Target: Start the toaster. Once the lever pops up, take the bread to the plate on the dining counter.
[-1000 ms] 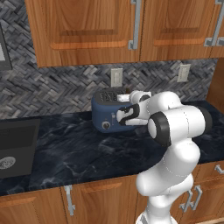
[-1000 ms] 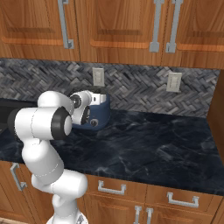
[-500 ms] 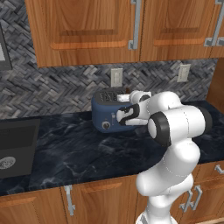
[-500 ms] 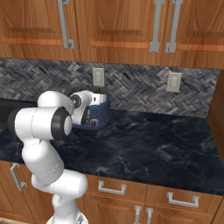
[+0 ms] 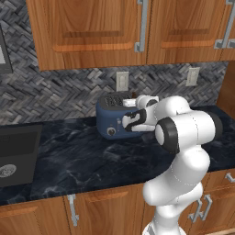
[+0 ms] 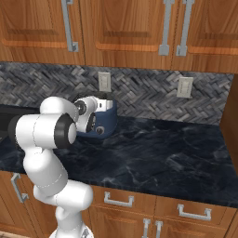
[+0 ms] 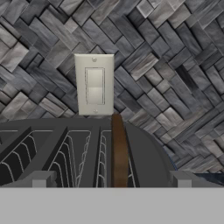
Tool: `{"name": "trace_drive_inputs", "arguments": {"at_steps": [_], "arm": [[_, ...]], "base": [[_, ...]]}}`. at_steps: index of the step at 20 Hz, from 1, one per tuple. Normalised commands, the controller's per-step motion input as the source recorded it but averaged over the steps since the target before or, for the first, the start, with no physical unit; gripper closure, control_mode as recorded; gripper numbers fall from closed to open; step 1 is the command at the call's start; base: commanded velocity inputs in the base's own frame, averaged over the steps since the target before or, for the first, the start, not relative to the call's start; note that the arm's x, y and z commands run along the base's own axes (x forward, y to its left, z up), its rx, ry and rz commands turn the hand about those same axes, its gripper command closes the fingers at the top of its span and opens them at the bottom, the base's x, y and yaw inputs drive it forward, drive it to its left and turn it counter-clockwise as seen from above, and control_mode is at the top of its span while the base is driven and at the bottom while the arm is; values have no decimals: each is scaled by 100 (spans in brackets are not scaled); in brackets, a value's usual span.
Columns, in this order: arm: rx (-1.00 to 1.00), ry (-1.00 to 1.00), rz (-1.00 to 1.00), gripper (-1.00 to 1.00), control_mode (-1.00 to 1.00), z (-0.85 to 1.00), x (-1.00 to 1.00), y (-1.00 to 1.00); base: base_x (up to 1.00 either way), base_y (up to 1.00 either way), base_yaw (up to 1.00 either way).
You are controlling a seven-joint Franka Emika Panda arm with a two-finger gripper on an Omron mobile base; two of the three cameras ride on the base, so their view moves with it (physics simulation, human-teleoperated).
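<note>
Hovering claw (image 7: 111, 186) over toaster (image 5: 112, 120), jaws spread wide, gripping nothing; bread (image 7: 118, 151) edge-on in slot directly ahead, between fingertips, lined up for pinching.

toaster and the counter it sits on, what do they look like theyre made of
The toaster looks like painted metal or plastic: smooth dark-blue body with a soft sheen, plus a black top with thin wire-like slot guides. The counter looks like polished stone, probably marble: black with pale veins and a faint gloss.
</note>
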Motion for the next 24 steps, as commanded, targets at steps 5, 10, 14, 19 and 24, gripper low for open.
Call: {"name": "trace_drive_inputs", "arguments": {"at_steps": [5, 10, 14, 19, 24], "arm": [[0, 0, 0, -100, -100, 0, 0, 0], [0, 0, 0, -100, -100, 0, 0, 0], [0, 0, 0, -100, -100, 0, 0, 0], [0, 0, 0, -100, -100, 0, 0, 0], [0, 0, 0, -100, -100, 0, 0, -13]], "base": [[0, 0, 0], [0, 0, 0], [0, 0, 0], [0, 0, 0], [0, 0, 0]]}}
